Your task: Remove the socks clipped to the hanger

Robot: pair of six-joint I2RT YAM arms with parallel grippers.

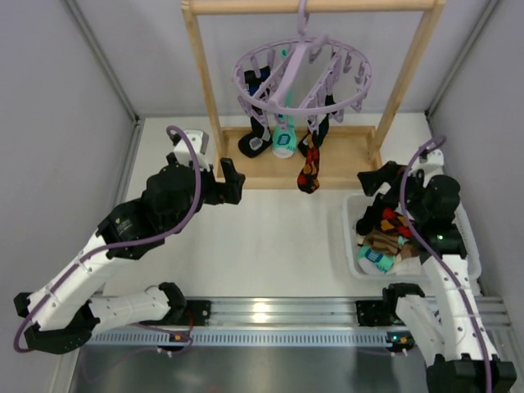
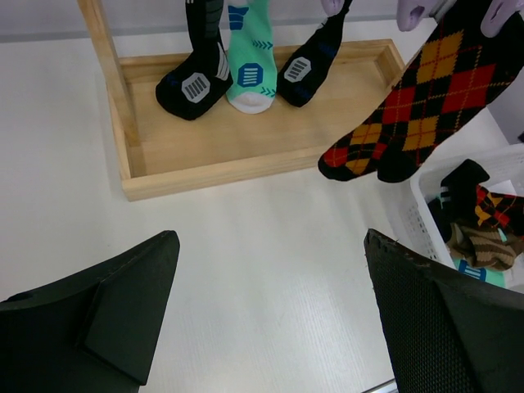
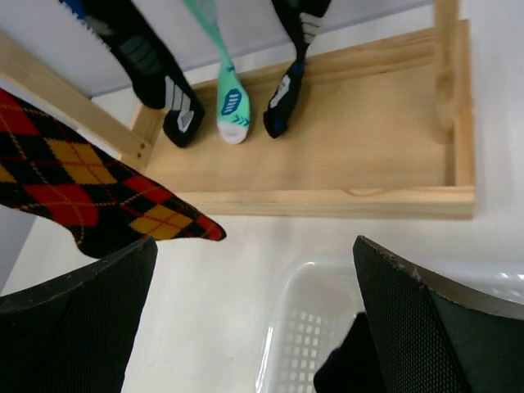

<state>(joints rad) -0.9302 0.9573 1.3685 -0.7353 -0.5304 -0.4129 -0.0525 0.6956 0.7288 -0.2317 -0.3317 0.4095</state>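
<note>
Socks [image 1: 283, 141] hang clipped to the hanger [image 1: 291, 70] at the far side. The left gripper [image 1: 232, 182] and the right gripper [image 1: 368, 182] each have their fingers apart and empty.

Left arm [image 1: 131, 231] and right arm [image 1: 449, 282] had white links and black joint housings; a purple cable [image 1: 197, 176] ran along each. Fingers [image 2: 106, 319] were matte black.

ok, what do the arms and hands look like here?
The left arm and right arm have white links and black joints, each with a purple cable. The left hand and right hand are black, with wide wedge-shaped fingers.
</note>
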